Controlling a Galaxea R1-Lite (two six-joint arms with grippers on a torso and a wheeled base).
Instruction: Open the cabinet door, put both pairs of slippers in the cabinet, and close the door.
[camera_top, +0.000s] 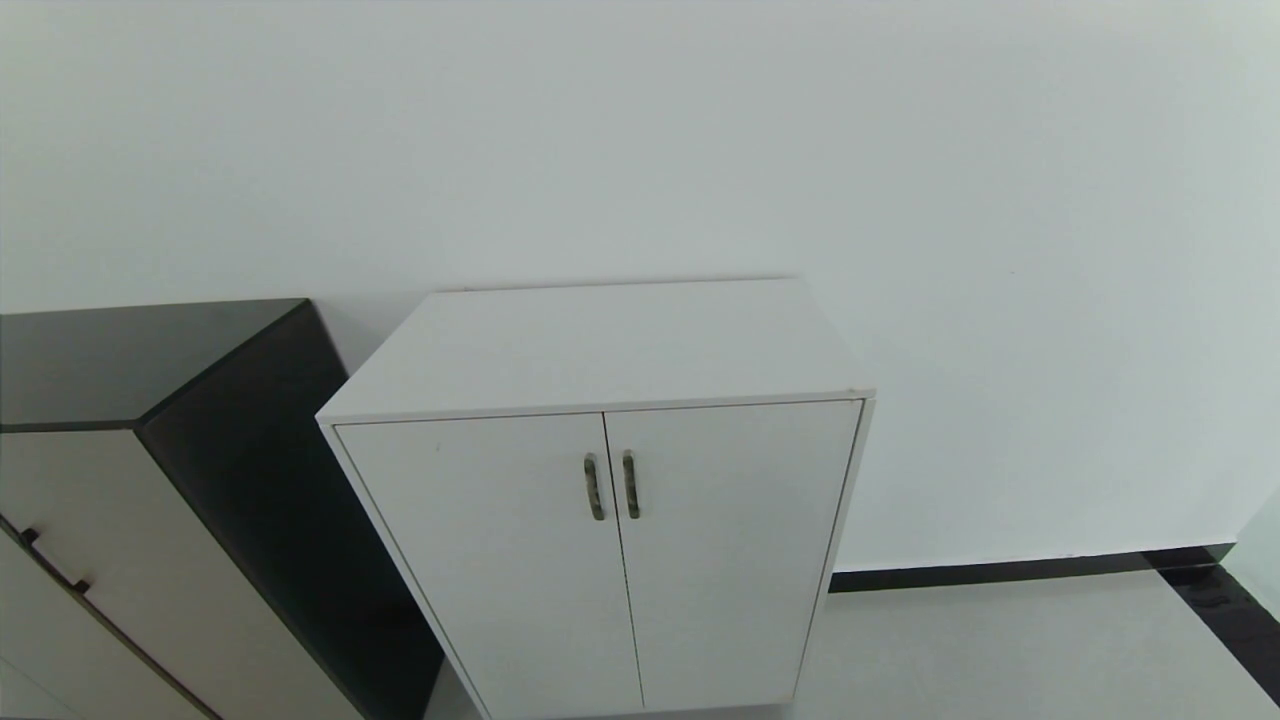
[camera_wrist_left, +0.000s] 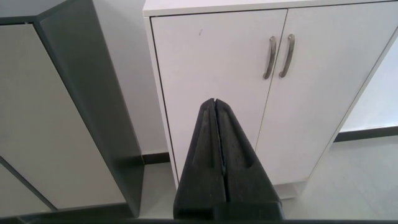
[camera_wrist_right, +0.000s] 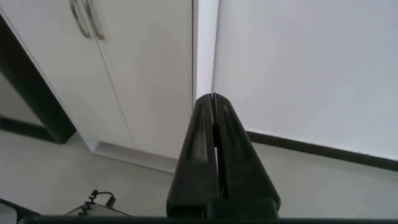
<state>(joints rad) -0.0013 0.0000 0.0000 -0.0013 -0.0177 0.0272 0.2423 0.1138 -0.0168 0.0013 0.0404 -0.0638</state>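
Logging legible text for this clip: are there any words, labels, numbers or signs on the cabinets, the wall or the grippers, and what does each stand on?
There is no readable text.
white cabinet: plain doors and top, bare metal handles; a tiny dark speck on the left door is not lettering.
dark-sided cabinet: no label.
wall: blank.
left gripper and right gripper: plain black, unmarked.

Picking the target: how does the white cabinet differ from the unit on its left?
The white cabinet is white throughout; the neighbouring unit has a black top and side, pale front. The white cabinet has two upright metal handles; the neighbouring unit one dark slanted handle. Both stand against the wall.
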